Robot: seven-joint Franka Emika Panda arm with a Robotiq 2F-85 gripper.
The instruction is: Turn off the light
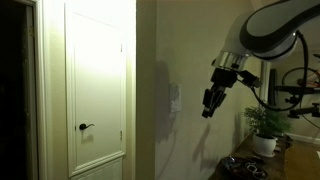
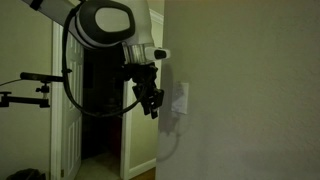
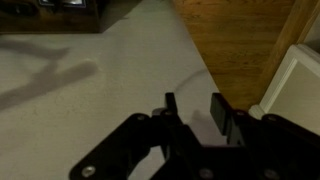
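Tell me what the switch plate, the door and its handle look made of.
Switch plate: smooth white, probably plastic, though dim light leaves it open. Door: painted white panels, likely wood. Handle: thin black lever, probably metal; too small to be sure.

In an exterior view the arm is cut off by the top and right edges. The switch plate is dim, its setting too small to tell. Wrist view: gripper body cut off below.

The wall looks matt and painted; the floor is smooth wood; the pincer seems matt black plastic.
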